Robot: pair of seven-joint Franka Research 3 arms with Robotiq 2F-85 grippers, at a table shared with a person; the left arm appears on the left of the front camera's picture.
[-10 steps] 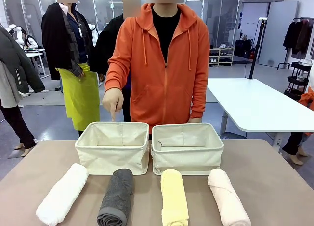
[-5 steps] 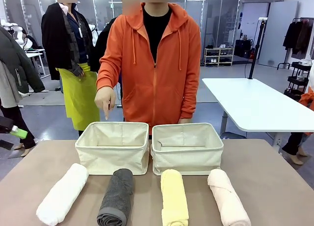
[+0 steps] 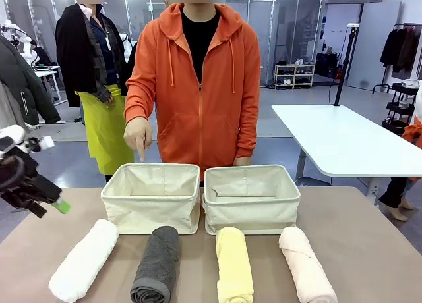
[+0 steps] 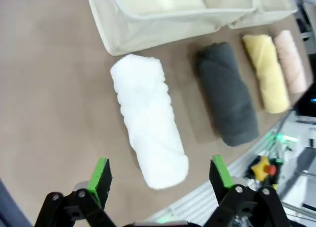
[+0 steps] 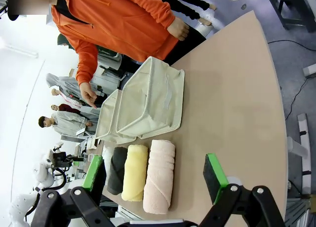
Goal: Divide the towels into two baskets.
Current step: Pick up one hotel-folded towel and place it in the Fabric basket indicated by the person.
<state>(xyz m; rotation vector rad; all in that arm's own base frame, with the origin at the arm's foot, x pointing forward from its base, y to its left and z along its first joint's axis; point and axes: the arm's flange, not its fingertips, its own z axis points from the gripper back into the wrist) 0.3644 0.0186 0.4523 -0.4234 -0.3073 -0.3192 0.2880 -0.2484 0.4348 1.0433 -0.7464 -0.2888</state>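
All are plain, without pattern: a white towel (image 3: 84,260), a dark grey towel (image 3: 157,263), a pale yellow towel (image 3: 234,267) and a fourth towel (image 3: 306,263) that looks pale peach-pink, though the tint is faint. The baskets (image 3: 151,216) are cream, the desk (image 3: 369,250) taupe-brown, and the person's hoodie (image 3: 198,99) orange.

Four rolled towels are lying on the bench (image 3: 369,250): a white towel (image 3: 84,260), a dark grey towel (image 3: 157,263), a pale yellow towel (image 3: 234,263) and a peach-pink towel (image 3: 306,263). Two cream baskets are sitting there, a left basket (image 3: 151,214) and a right basket (image 3: 252,216).
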